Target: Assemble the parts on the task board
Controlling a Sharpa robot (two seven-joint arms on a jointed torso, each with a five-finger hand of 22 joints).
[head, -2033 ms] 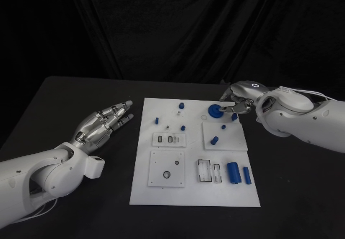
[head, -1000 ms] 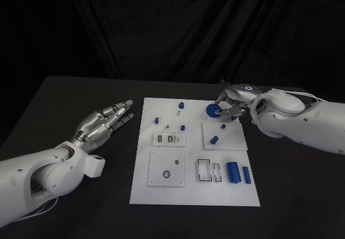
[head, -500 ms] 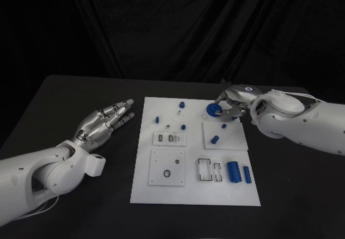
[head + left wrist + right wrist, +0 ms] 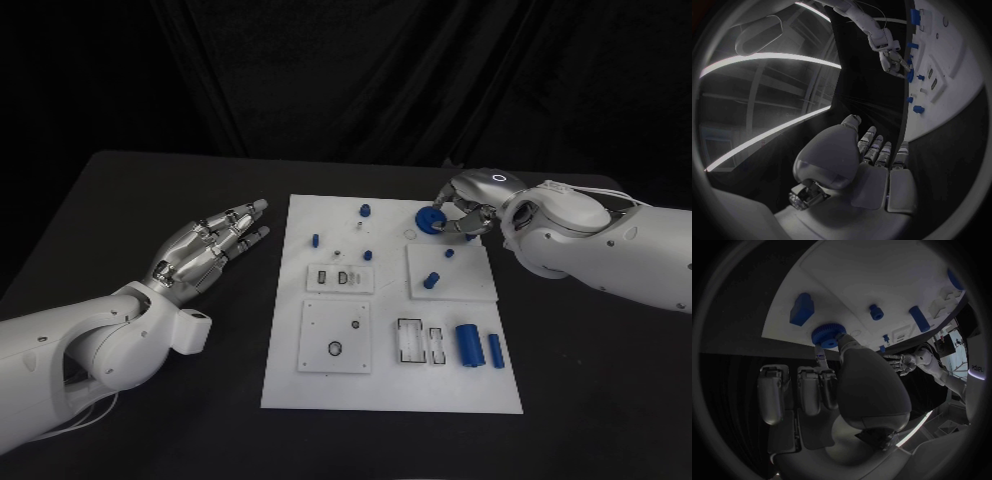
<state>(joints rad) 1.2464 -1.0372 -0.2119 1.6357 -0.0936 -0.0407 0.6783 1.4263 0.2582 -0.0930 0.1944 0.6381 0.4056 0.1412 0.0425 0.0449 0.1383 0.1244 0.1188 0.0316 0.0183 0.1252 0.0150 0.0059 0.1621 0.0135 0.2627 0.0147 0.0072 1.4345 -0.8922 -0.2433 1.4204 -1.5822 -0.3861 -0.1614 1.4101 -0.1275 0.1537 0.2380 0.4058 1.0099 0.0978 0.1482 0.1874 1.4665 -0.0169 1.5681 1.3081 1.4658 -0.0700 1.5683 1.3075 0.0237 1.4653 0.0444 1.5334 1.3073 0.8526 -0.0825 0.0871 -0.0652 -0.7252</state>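
Blue knob (image 4: 430, 220): sitting near the white board's (image 4: 389, 390) far right corner, between the right hand's fingertips.
Right hand (image 4: 464, 212): pinching the knob.
Left hand (image 4: 211, 247): hovering left of the board, fingers outstretched, holding nothing.

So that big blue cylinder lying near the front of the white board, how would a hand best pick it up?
Probably from above, fingers closing across its long curved sides at the middle. The big blue cylinder lies flat on the task board, so its ends are low. A slimmer blue piece lies close on one side, so fingers there have little room.
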